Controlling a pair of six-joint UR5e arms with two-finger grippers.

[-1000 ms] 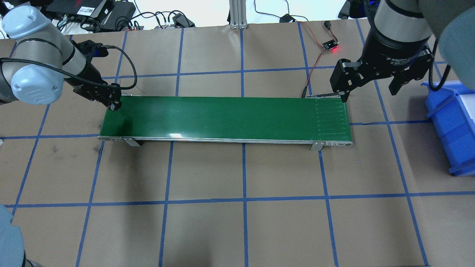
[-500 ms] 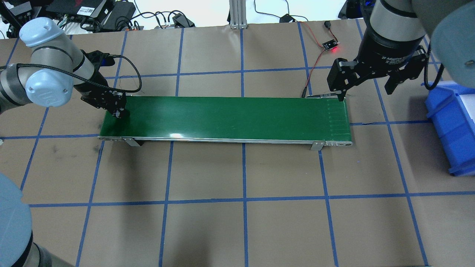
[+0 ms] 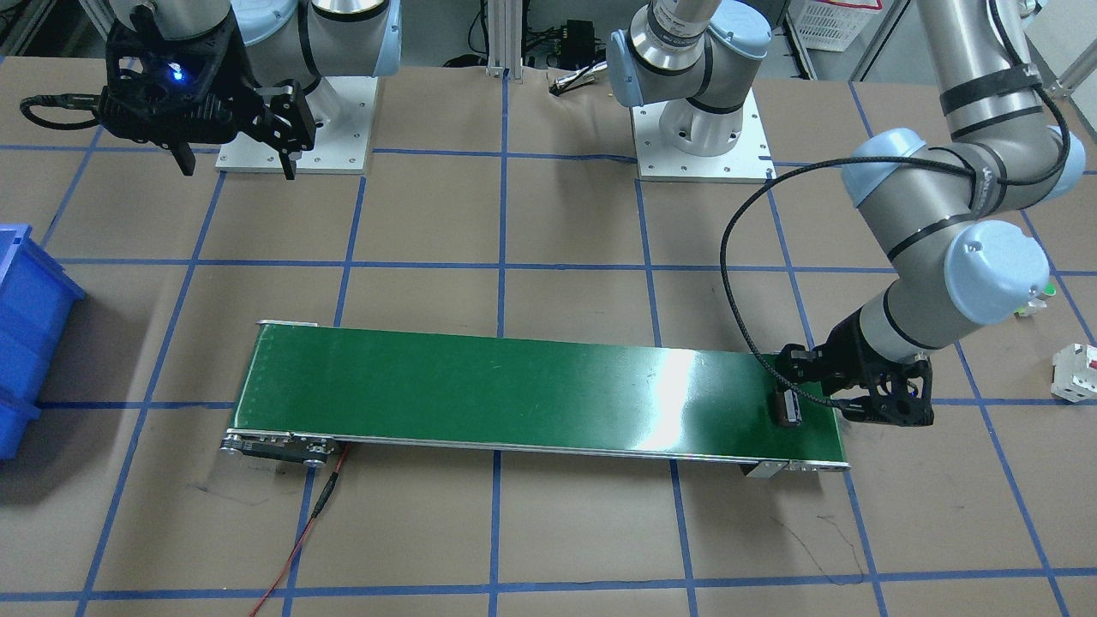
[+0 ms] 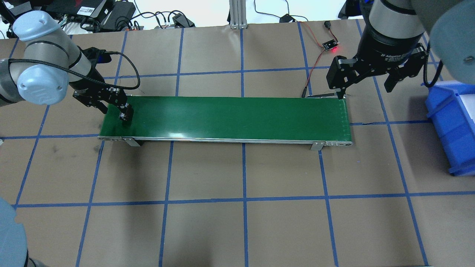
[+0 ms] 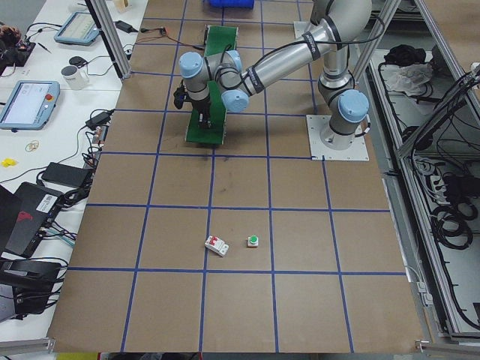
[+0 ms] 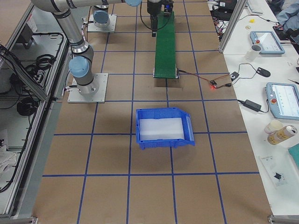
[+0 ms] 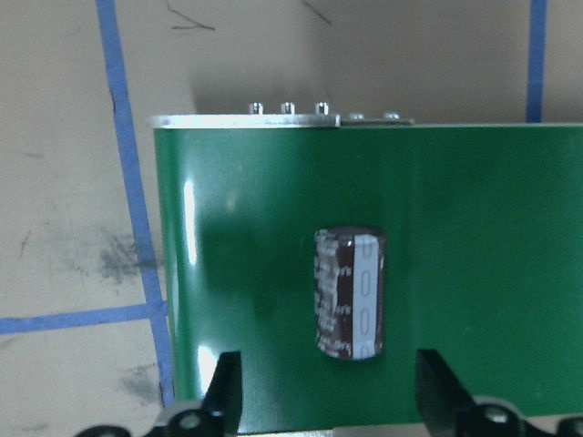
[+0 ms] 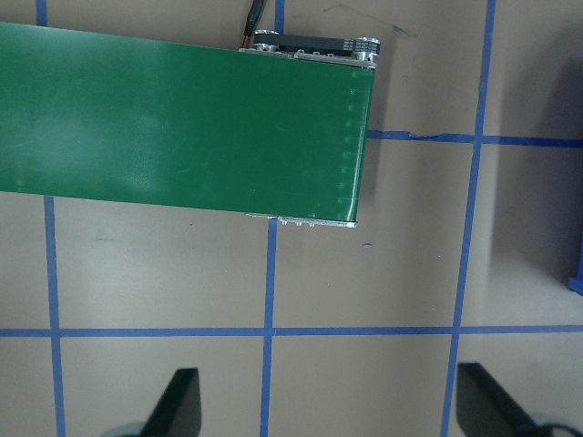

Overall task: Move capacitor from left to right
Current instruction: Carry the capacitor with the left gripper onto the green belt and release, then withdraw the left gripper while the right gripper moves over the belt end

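Note:
The capacitor, a stubby dark brown cylinder with a pale grey stripe, lies on its side on the left end of the green conveyor belt. It also shows in the overhead view and the front view. My left gripper is open just over it, its fingers standing apart on either side and not touching it. My right gripper is open and empty, high above the far corner of the belt's right end.
A blue bin stands right of the belt. A small board with a red light and its wires lie behind the belt's right end. A white-and-red block and a green-capped button lie far off to my left.
My left gripper opened over the belt's left end, letting go of the capacitor, which now lies on the belt. The right gripper shifted slightly back and left.

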